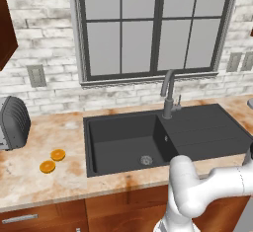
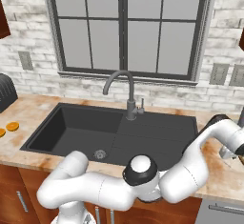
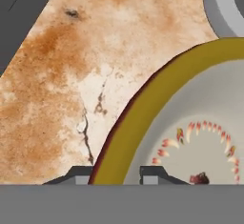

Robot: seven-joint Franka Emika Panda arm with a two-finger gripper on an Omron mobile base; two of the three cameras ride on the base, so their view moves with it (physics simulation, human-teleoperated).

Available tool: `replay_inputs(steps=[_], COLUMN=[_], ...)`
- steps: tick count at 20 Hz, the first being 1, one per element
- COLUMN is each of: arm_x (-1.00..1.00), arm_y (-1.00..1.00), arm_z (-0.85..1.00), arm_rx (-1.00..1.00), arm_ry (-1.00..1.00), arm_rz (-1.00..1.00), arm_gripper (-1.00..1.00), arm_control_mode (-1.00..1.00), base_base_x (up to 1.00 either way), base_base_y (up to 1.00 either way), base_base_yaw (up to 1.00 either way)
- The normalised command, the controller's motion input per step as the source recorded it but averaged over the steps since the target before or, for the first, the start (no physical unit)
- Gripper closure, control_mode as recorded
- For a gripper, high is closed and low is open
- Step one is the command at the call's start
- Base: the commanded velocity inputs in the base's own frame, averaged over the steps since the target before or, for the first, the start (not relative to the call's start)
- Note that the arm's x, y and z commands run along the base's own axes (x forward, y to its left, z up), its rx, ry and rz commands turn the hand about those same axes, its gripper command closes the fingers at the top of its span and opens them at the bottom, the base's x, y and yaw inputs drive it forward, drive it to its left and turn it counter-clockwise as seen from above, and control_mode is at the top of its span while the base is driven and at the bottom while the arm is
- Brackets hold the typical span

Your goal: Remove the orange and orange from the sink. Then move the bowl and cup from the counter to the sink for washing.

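Straddling bowl point(image 3: 190, 123) rim, gripper point(image 3: 116, 175) fingers

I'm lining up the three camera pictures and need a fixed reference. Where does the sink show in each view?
Left base view: the sink lies centre, its drainboard running right.
Right base view: it lies centre-left, behind the arm, the basin to the left.
Hand view: a dark corner at upper left looks like its edge, though I cannot be sure.
Shared landmark: the faucet in both base views; the counter in all three.

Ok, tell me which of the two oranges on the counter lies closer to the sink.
The upper orange, the one farther from the counter's front edge. It lies nearer the sink than the other orange, which sits lower and further left.
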Motion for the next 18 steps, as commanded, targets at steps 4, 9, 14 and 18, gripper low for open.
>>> replay_inputs(steps=[4,9,14,18], arm_x=[-0.24,-0.27,-0.17,-0.16], arm_y=[0.44,0.39,0.31,0.29], arm_z=[0.0,0.07,0.26,0.38], arm_rx=[0.0,-0.01,-0.16,-0.26], arm_ry=[-0.2,-0.24,-0.16,-0.01], arm_rz=[0.2,0.13,0.13,0.16], arm_gripper=[1.0,1.0,1.0,1.0], arm_control_mode=[-1.0,-1.0,-1.0,-1.0], base_base_x=[0.0,0.0,0.0,0.0], base_base_y=[0.0,0.0,0.0,0.0], base_base_yaw=[0.0,0.0,0.0,0.0])
